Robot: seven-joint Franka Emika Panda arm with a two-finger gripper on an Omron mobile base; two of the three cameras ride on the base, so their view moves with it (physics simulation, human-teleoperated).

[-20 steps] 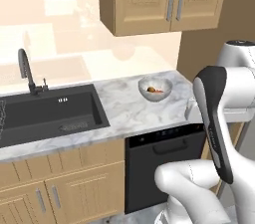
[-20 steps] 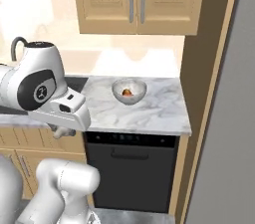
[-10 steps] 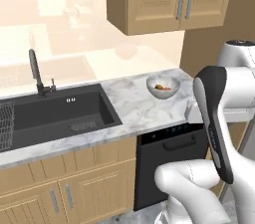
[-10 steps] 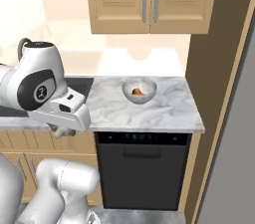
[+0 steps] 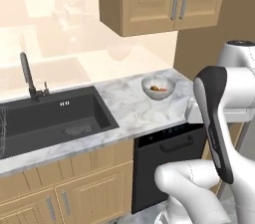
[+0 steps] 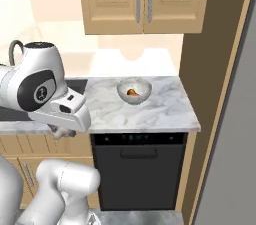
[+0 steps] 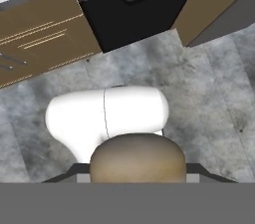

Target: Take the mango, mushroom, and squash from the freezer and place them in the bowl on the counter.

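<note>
Base rolled right, bowl (image 6: pixel 134 91) now nearer centre; claw (image 7: pixel 137 178) pinching mushroom (image 7: pixel 138 158) between its tips.

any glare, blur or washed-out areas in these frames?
Left base view: back wall blown out, pale ghost reflections; bowl sharp. Right base view: back wall washed out in places, soft bowl reflection on the wall. Hand view: tan-brown mushroom soft-edged up close, held in the hand.

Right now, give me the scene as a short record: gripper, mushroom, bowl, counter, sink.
gripper: shut on the mushroom, aimed down at the floor
mushroom: tan cap at the fingertips, above the floor
bowl: upright on the counter, something orange inside
counter: marble, above a black appliance
sink: dark, set into the counter, left of the bowl in the left base view
</note>
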